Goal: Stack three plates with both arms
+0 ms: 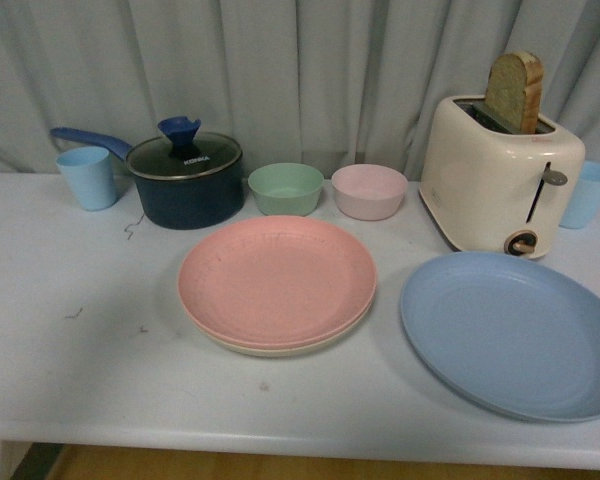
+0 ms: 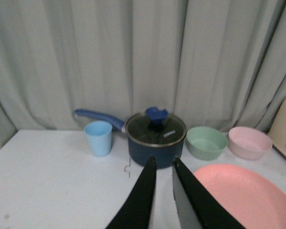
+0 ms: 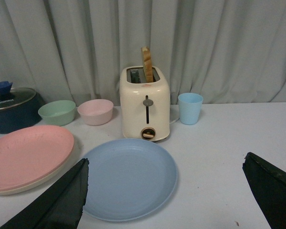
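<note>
The pink plate (image 1: pixel 277 278) lies on the cream plate (image 1: pixel 280 348) at the middle of the table; only the cream rim shows beneath it. The light blue plate (image 1: pixel 510 333) lies alone to the right, near the front edge. Neither arm appears in the front view. In the left wrist view my left gripper (image 2: pixel 163 162) is nearly shut and empty, above the table beside the pink plate (image 2: pixel 245 200). In the right wrist view my right gripper (image 3: pixel 166 162) stands wide open in front of the blue plate (image 3: pixel 128 176), and the pink plate (image 3: pixel 28 155) also shows.
A dark blue lidded pot (image 1: pixel 185 180), a green bowl (image 1: pixel 285 188) and a pink bowl (image 1: pixel 368 191) line the back. A cream toaster (image 1: pixel 500 185) holding bread stands at the back right. Blue cups (image 1: pixel 88 177) (image 1: pixel 586 193) flank the row. A curtain hangs behind.
</note>
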Controlling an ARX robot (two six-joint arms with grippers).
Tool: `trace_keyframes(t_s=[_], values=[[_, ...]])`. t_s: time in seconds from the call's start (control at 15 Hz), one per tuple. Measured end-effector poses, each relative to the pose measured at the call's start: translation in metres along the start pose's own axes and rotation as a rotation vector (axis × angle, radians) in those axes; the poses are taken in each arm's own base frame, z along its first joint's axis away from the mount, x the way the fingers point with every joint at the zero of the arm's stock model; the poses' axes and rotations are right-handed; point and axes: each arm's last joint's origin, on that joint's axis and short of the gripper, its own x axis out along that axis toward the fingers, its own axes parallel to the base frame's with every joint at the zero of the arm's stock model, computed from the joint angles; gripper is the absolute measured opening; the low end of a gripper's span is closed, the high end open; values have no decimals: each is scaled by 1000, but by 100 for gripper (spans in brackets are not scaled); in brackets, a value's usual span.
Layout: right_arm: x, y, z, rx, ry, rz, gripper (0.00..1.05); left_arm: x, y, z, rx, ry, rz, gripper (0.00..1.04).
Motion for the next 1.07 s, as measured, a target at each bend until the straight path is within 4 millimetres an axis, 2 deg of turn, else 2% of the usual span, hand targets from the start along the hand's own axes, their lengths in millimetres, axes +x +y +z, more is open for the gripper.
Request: trace_keyframes(t_s=[0.07, 0.13, 0.53, 0.87, 0.93, 1.07], values=[[0, 0, 0, 0, 0, -1, 98, -9, 3, -15, 1, 37, 12, 4], [0, 0, 0, 0, 0, 0, 98, -18, 4, -24, 2, 50, 17, 2], [0, 0, 0, 0, 0, 0, 98, -61, 3, -46, 3, 25, 11, 2], [0, 0, 0, 0, 0, 0, 98, -81, 3, -57, 3, -8, 11, 2], [0, 0, 0, 0, 0, 0, 98, -82, 3, -62, 3, 29, 11, 2], [0, 0, 0, 0, 0, 0, 98, -87, 3, -60, 3, 19, 11, 2]])
